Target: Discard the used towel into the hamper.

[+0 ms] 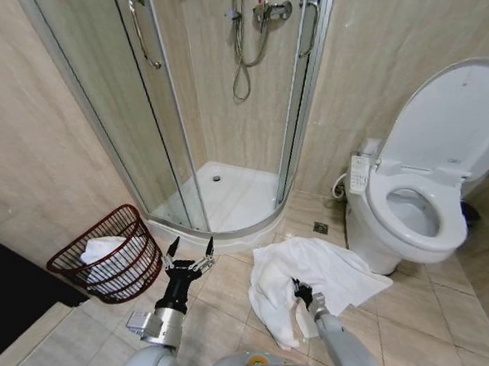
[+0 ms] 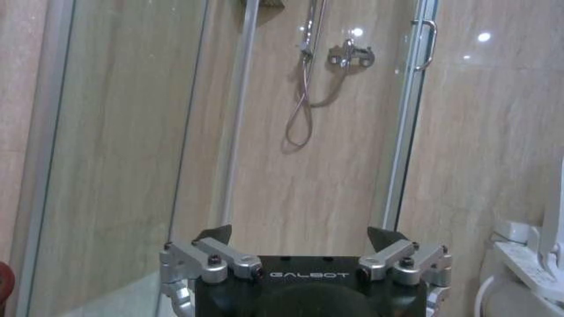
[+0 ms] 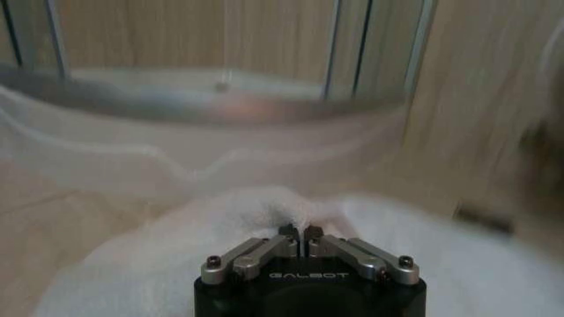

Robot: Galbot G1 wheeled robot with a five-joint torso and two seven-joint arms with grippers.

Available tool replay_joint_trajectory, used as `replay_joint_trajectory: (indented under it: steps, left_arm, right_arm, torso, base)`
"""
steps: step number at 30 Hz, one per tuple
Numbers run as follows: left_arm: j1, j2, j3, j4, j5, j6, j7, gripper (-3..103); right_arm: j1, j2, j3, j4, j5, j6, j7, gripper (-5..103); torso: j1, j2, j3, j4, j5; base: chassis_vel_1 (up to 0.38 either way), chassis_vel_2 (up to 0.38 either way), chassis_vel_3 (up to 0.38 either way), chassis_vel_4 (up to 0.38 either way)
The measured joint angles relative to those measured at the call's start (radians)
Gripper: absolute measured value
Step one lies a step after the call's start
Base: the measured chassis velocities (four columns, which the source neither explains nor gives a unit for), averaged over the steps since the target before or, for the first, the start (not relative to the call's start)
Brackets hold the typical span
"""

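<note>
The used towel (image 1: 316,270) is the biggest risk: it lies spread wide on the floor tiles (image 1: 226,292) between the shower tray (image 1: 229,196) and the toilet (image 1: 417,214), and the right gripper (image 1: 300,292) pinches only a small fold near its middle. Lifted from there, the long loose ends would probably trail, drag across the tiles, or catch the hamper's rim. A thin pinch may also slip under the cloth's weight.

The hamper (image 1: 108,258) stands on the floor to the robot's left, tilted, just beside the shower glass, with white cloth already inside, so spare room looks limited. The left gripper (image 1: 189,261) hangs spread wide and empty just beside the hamper, where it could get in the towel's way.

The right wrist view shows what the head view cannot: the right gripper's tips (image 3: 300,232) pressed together on a tuft of towel (image 3: 264,205), though it seems a shallow bite. The head view alone places the hamper.
</note>
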Motion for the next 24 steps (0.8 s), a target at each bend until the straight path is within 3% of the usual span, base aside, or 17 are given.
replay_joint_trajectory:
  steps: [6, 7, 11, 16, 21, 24]
  left_arm:
    - [0.0, 0.0, 0.0, 0.0, 0.0, 0.0, 0.0, 100]
    - [0.0, 0.0, 0.0, 0.0, 0.0, 0.0, 0.0, 100]
    - [0.0, 0.0, 0.0, 0.0, 0.0, 0.0, 0.0, 100]
    - [0.0, 0.0, 0.0, 0.0, 0.0, 0.0, 0.0, 100]
    - [0.0, 0.0, 0.0, 0.0, 0.0, 0.0, 0.0, 100]
    - [0.0, 0.0, 0.0, 0.0, 0.0, 0.0, 0.0, 100]
  right_arm:
    - [-0.18, -0.019, 0.056, 0.395, 0.031, -0.018, 0.021, 2]
    - [-0.18, -0.019, 0.056, 0.395, 0.031, -0.018, 0.021, 2]
    - [-0.353, -0.016, 0.111, 0.801, 0.082, -0.071, -0.001, 2]
    - [-0.43, -0.01, 0.164, 1.054, 0.123, -0.11, -0.045, 2]
    - [-0.5, -0.046, 0.258, 1.302, 0.229, -0.149, -0.068, 2]
    - [-0.513, -0.095, 0.37, 1.46, 0.332, -0.21, -0.069, 2]
  torso:
    - [0.0, 0.0, 0.0, -0.0001, -0.0001]
    - [0.0, 0.0, 0.0, -0.0001, -0.0001]
    - [0.0, 0.0, 0.0, -0.0003, -0.0002]
    - [0.0, 0.0, 0.0, -0.0001, -0.0004]
    - [0.0, 0.0, 0.0, -0.0002, -0.0001]
    - [0.0, 0.0, 0.0, -0.0004, -0.0001]
  base:
    - [0.0, 0.0, 0.0, 0.0]
    - [0.0, 0.0, 0.0, 0.0]
    - [0.0, 0.0, 0.0, 0.0]
    - [0.0, 0.0, 0.0, 0.0]
    - [0.0, 0.0, 0.0, 0.0]
    - [0.0, 0.0, 0.0, 0.0]
